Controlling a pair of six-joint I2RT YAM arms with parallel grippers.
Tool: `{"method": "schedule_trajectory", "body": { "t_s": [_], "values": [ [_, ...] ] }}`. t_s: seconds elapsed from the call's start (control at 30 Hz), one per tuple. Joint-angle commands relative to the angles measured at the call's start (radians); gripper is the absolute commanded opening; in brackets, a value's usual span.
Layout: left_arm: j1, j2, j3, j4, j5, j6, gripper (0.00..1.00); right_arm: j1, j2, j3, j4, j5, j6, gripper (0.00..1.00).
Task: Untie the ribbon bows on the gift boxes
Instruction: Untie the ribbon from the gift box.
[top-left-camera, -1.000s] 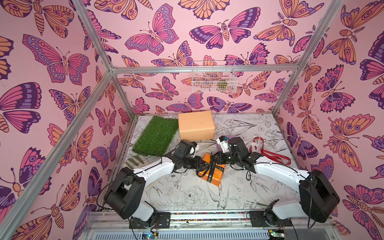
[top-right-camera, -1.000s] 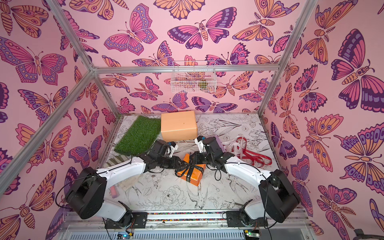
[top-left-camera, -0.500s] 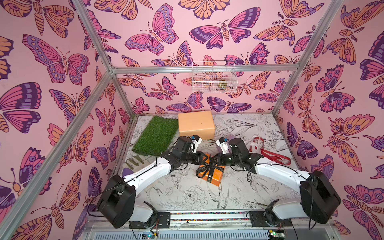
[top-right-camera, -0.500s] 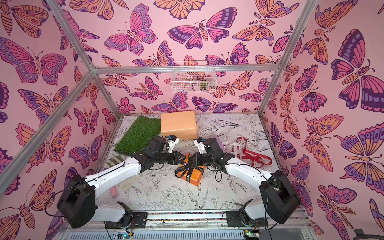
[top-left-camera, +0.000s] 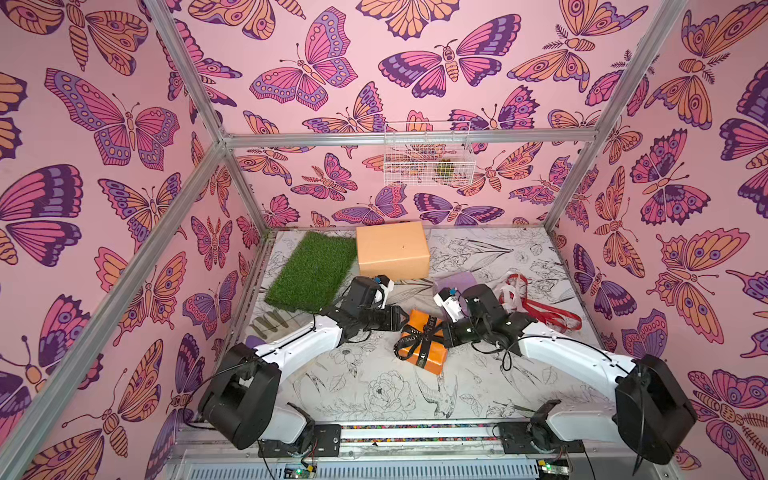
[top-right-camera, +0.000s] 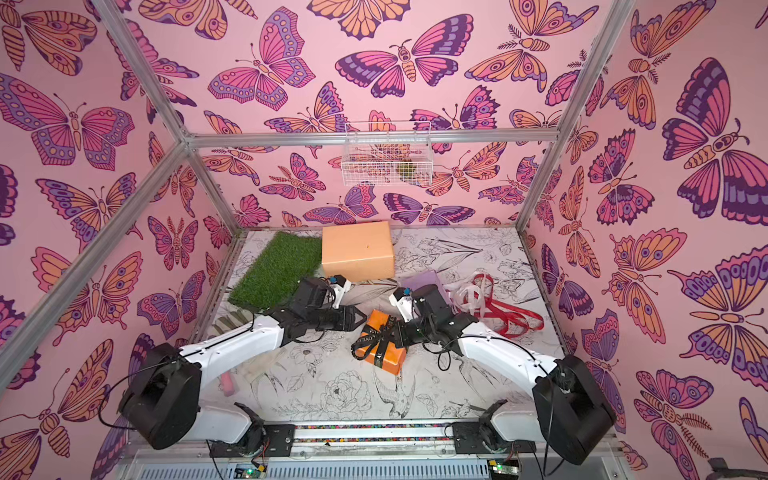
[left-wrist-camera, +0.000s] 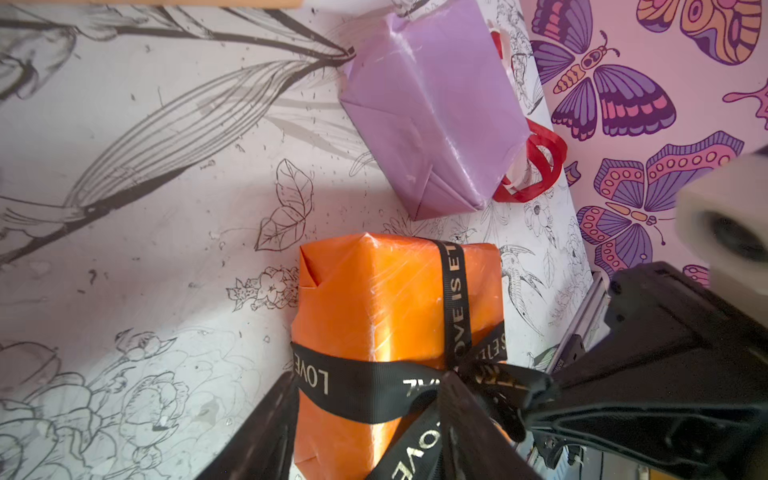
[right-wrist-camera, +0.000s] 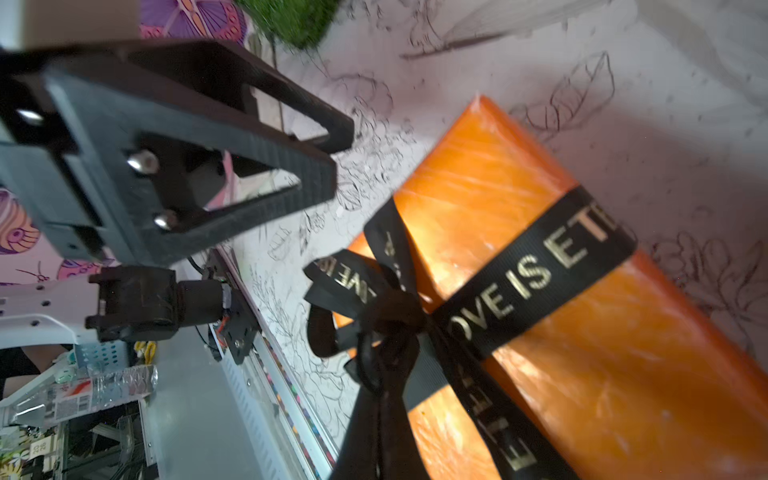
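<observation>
An orange gift box (top-left-camera: 432, 353) lies mid-table with a black lettered ribbon bow (top-left-camera: 419, 336) tied round it. My right gripper (top-left-camera: 446, 334) is shut on a strand of that black ribbon (right-wrist-camera: 536, 282) beside the knot; in the right wrist view its fingers (right-wrist-camera: 384, 415) are pressed together on it. My left gripper (top-left-camera: 399, 322) is open at the box's left end; in the left wrist view its fingers (left-wrist-camera: 266, 432) straddle the orange box (left-wrist-camera: 374, 299). The lilac box (top-left-camera: 455, 280) and the peach box (top-left-camera: 392, 249) stand behind, with no ribbon on them.
Loose red ribbon (top-left-camera: 548, 316) and white ribbon (top-left-camera: 513, 291) lie in a heap at the right behind my right arm. A green grass mat (top-left-camera: 311, 272) covers the back left. A grey glove (top-left-camera: 270, 322) lies by the left wall. A wire basket (top-left-camera: 428, 153) hangs on the back wall.
My left gripper has lifted a little, back from the orange box, and its jaws have spread wider. The right gripper has kept its hold on the black ribbon; the box has barely moved.
</observation>
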Motion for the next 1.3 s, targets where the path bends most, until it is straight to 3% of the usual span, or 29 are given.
{"method": "schedule_trajectory", "body": {
  "t_s": [0.0, 0.17, 0.4, 0.47, 0.6, 0.63, 0.97, 1.03, 1.1, 1.17, 1.27],
  "values": [
    [0.002, 0.025, -0.036, 0.005, 0.077, -0.028, 0.56, 0.008, 0.007, -0.04, -0.055, 0.018, -0.027, 0.01],
    [-0.006, -0.017, -0.099, 0.001, 0.171, -0.082, 0.54, 0.008, 0.01, -0.054, -0.072, 0.085, -0.031, 0.04],
    [-0.048, -0.103, -0.178, -0.007, 0.228, -0.157, 0.41, 0.008, 0.007, -0.023, -0.075, 0.16, -0.006, 0.06],
    [-0.056, -0.106, -0.18, -0.007, 0.221, -0.161, 0.34, 0.008, 0.006, -0.013, -0.079, 0.167, -0.004, 0.07],
    [-0.057, -0.107, -0.136, -0.007, 0.231, -0.159, 0.03, 0.007, 0.001, 0.001, -0.098, 0.176, -0.001, 0.08],
    [-0.057, -0.11, -0.12, -0.009, 0.233, -0.157, 0.0, 0.007, -0.002, 0.003, -0.103, 0.182, 0.0, 0.08],
    [-0.034, -0.106, 0.059, -0.105, 0.17, -0.116, 0.0, 0.008, -0.01, 0.024, -0.155, 0.238, -0.008, 0.11],
    [-0.024, -0.088, 0.078, -0.105, 0.148, -0.105, 0.0, 0.008, -0.029, 0.029, -0.167, 0.253, -0.016, 0.2],
    [-0.012, -0.056, 0.105, -0.097, 0.155, -0.106, 0.0, 0.008, -0.059, 0.038, -0.191, 0.276, -0.033, 0.46],
    [-0.01, -0.027, 0.129, -0.09, 0.175, -0.112, 0.0, 0.007, -0.093, 0.053, -0.216, 0.291, -0.053, 0.62],
    [-0.01, -0.005, 0.147, -0.084, 0.197, -0.126, 0.0, 0.013, -0.154, 0.079, -0.242, 0.309, -0.071, 0.68]
  ]
}}
